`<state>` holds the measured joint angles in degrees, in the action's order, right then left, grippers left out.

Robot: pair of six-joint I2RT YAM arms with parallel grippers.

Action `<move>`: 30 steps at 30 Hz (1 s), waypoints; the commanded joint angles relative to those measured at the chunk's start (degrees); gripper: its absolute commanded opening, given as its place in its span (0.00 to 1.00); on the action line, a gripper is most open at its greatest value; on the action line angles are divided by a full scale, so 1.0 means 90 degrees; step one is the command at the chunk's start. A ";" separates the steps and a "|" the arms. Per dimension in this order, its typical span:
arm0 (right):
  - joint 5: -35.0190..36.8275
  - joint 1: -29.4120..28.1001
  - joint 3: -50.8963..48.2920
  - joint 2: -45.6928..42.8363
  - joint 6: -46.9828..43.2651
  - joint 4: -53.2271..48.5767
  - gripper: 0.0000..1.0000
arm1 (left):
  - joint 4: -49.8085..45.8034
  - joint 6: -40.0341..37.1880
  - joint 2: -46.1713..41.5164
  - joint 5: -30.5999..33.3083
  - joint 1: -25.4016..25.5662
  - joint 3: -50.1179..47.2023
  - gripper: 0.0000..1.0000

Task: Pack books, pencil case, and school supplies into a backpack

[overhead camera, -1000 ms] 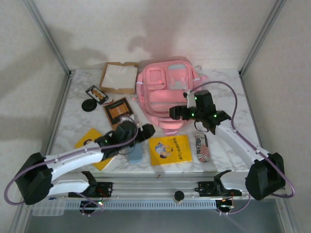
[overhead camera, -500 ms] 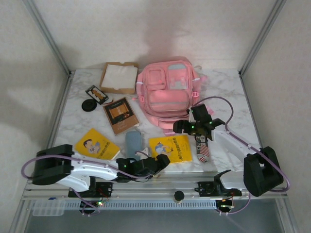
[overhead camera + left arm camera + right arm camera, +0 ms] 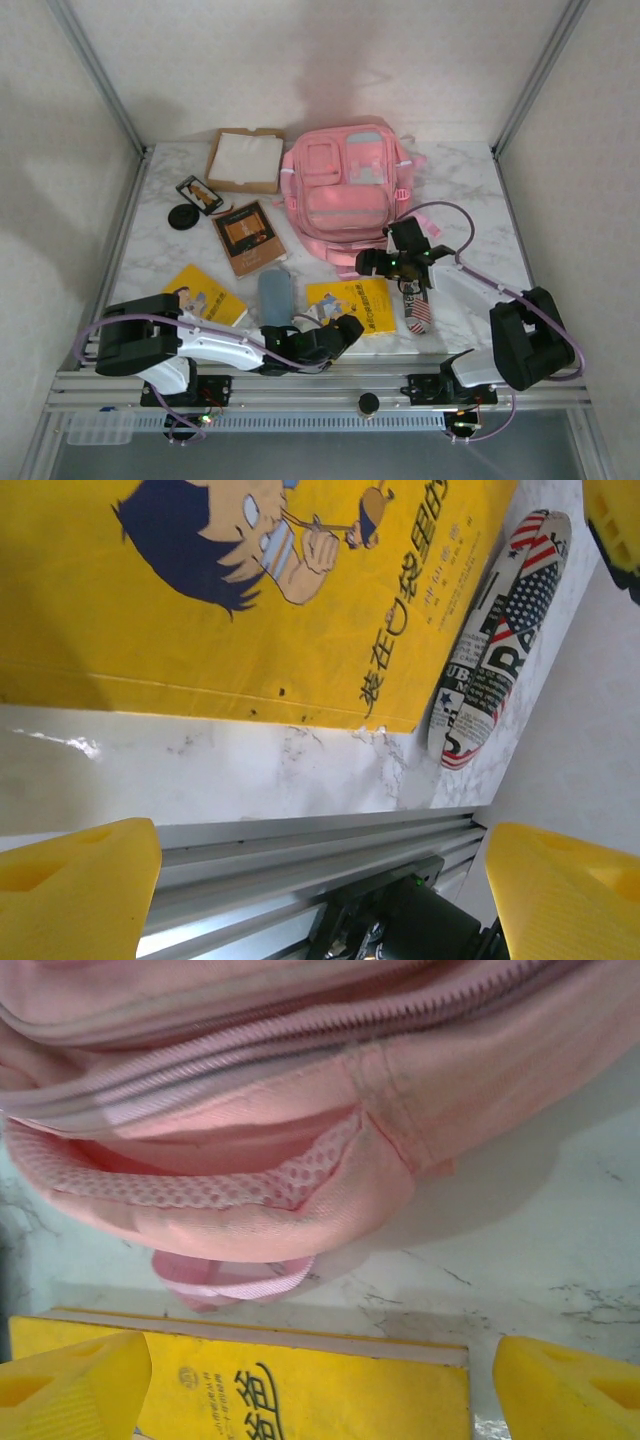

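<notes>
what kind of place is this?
Probably a lab robot cell: marble-look table boxed in by plain white walls and metal frame posts, pink backpack staged on it.

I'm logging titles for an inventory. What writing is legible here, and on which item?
"装在口袋里的" - cover of the yellow book, beside the cartoon boy.
"UB" - bold fragment on the flag-print pencil case; its other print is too fine to read.
Covers of the brown book and the other yellow book: too small to read.
</notes>
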<state>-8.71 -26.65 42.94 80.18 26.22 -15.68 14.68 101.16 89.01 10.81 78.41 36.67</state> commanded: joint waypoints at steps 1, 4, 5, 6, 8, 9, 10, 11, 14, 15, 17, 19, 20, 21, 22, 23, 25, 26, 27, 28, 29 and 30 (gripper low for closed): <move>0.0117 -0.0007 -0.0072 0.0179 -0.0022 0.0047 0.90 | -0.0117 0.0137 0.0191 0.0274 -0.0145 0.0042 0.85; 0.0114 -0.0007 -0.0069 0.0259 -0.0020 0.0009 0.90 | -0.0342 0.0082 0.0300 0.0335 -0.0201 0.0135 0.85; 0.0137 -0.0007 -0.0083 0.0285 -0.0027 -0.0014 0.90 | -0.0308 0.0044 0.0314 0.0351 -0.0248 0.0122 0.85; 0.0150 -0.0007 -0.0083 0.0314 -0.0045 -0.0039 0.91 | -0.0289 0.0025 0.0350 0.0346 -0.0312 0.0106 0.85; 0.0185 -0.0007 -0.0098 0.0357 -0.0065 -0.0093 0.91 | -0.0302 -0.0091 0.0389 0.0342 -0.0443 0.0106 0.84; 0.0190 -0.0007 -0.0120 0.0368 -0.0068 -0.0103 0.91 | -0.0317 -0.0138 0.0377 0.0391 -0.0517 0.0090 0.84; 0.0201 -0.0007 -0.0158 0.0369 -0.0065 -0.0080 0.92 | -0.0303 -0.0210 0.0346 0.0482 -0.0561 0.0065 0.84; 0.0204 -0.0007 -0.0181 0.0373 -0.0057 -0.0065 0.92 | -0.0369 -0.0291 0.0312 0.0556 -0.0636 0.0062 0.84; 0.0038 -0.0017 -0.0196 0.0435 -0.0033 -0.0069 0.92 | -0.0519 -0.0595 0.0277 0.0633 -0.0939 0.0042 0.84; 0.0035 -0.0027 -0.0214 0.0428 -0.0007 -0.0074 0.93 | -0.0496 -0.0681 0.0290 0.0635 -0.1048 0.0007 0.83; 0.0076 -0.0046 -0.0252 0.0417 -0.0002 -0.0093 0.93 | -0.0459 -0.0864 0.0271 0.0612 -0.1299 -0.0061 0.83; 0.0146 -0.0080 -0.0283 0.0417 -0.0006 -0.0111 0.94 | -0.0391 -0.1095 0.0213 0.0650 -0.1581 -0.0134 0.83; 0.0149 -0.0101 -0.0274 0.0426 -0.0022 -0.0138 0.94 | -0.0391 -0.1207 0.0205 0.0672 -0.1698 -0.0130 0.83; 0.0150 -0.0130 -0.0245 0.0445 -0.0015 -0.0184 0.94 | -0.0354 -0.1400 0.0217 0.0666 -0.1840 -0.0105 0.83; 0.0183 -0.0166 -0.0207 0.0451 -0.0014 -0.0224 0.94 | -0.0394 -0.1592 0.0262 0.0667 -0.1964 -0.0038 0.83; 0.0227 -0.0237 -0.0178 0.0448 0.0017 -0.0274 0.95 | -0.0500 -0.1728 0.0321 0.0624 -0.2121 0.0057 0.83; 0.0236 -0.0367 -0.0152 0.0414 0.0107 -0.0352 0.95 | -0.0201 -0.2091 0.0406 0.0509 -0.2403 0.0082 0.82; 0.0232 -0.0446 -0.0157 0.0358 0.0161 -0.0384 0.95 | -0.0124 -0.2250 0.0442 0.0408 -0.2568 0.0133 0.81; 0.0306 -0.0519 -0.0161 0.0258 0.0214 -0.0426 0.95 | -0.0067 -0.2453 0.0469 0.0255 -0.2725 0.0217 0.81; 0.0444 -0.0550 -0.0171 0.0153 0.0231 -0.0489 0.96 | -0.0161 -0.2610 0.0469 0.0163 -0.2820 0.0331 0.81; 0.0685 -0.0546 -0.0166 0.0000 0.0232 -0.0604 0.97 | -0.0483 -0.2674 0.0423 0.0224 -0.2871 0.0484 0.83; 0.0886 -0.0506 -0.0154 -0.0130 0.0173 -0.0674 0.99 | -0.0762 -0.2663 0.0323 0.0399 -0.2866 0.0552 0.83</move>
<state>-4.40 -30.61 41.30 82.11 26.83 -17.67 12.10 84.31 91.90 7.22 55.79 38.65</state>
